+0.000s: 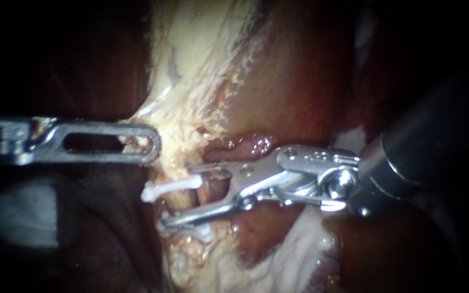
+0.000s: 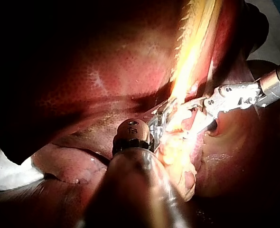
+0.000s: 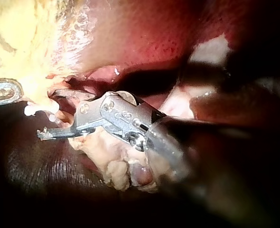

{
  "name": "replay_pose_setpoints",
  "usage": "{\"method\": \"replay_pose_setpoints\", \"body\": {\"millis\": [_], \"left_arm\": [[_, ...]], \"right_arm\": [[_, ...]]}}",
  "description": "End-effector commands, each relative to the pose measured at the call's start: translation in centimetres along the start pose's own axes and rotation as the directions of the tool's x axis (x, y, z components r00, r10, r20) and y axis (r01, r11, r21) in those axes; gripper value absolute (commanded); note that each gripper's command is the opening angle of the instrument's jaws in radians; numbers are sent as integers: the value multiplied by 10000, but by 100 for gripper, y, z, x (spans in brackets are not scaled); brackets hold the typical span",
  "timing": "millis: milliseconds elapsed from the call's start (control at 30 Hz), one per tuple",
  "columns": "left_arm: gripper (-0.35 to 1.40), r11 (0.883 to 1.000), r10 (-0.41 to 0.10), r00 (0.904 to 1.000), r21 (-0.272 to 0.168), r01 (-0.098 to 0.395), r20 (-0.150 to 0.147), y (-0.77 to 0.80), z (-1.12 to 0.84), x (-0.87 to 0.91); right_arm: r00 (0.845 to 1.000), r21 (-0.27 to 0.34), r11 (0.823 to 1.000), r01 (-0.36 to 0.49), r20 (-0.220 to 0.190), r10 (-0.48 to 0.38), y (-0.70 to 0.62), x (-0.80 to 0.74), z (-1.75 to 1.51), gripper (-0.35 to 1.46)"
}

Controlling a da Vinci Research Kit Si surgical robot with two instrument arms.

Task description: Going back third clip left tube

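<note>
Jaws of right instrument (image 1: 180, 194) spread wide, straddling tube (image 1: 176, 204) near two white clips (image 1: 169, 188); left instrument (image 1: 154, 144) clamped shut on pale tissue (image 1: 188, 103) just above.

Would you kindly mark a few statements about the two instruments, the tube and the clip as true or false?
1. The right instrument has its claw open, one half on each side of the tube. True.
2. The left instrument enters the endoscope view from the upper right. False: its shaft comes in from the left.
3. A white clip lies across the tube. True.
4. The left instrument hangs free, touching nothing. False: its claw is shut on the pale tissue, which is drawn towards it.
</note>
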Motion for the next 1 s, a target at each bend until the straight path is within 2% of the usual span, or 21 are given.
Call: {"method": "replay_pose_setpoints", "body": {"millis": [33, 167, 300, 433, 633, 833, 1000], "left_arm": [[-35, 10000, 9, 10000, 11, -9, -7, 0, 0, 0], [-35, 10000, 12, 10000, 15, -12, -11, 1, 0, -1], [-35, 10000, 16, 10000, 18, -16, -14, 2, 0, -1], [-35, 10000, 16, 10000, 18, -16, -13, 2, 0, -1], [-35, 10000, 19, 10000, 20, -19, -15, 3, 1, -2], [-35, 10000, 39, 10000, 14, -39, 8, 8, 8, -1], [-35, 10000, 66, 9999, 20, -66, 133, 16, 31, 0]], "right_arm": [[9999, 33, 9999, 125, 5, -125, -3, 0, -7, 59], [9969, 205, 9967, 782, -20, -782, -15, -3, -36, 60], [9888, 274, 9886, 1477, -248, -1471, -21, 0, -72, 60], [9773, 50, 9781, 2082, -403, -2079, -24, 8, -112, 60], [9618, -242, 9638, 2657, -615, -2667, -31, 21, -156, 60], [9605, -195, 9633, 2676, -736, -2683, -43, 28, -173, 60], [9602, -176, 9630, 2688, -735, -2694, -47, 28, -176, 60]]}}
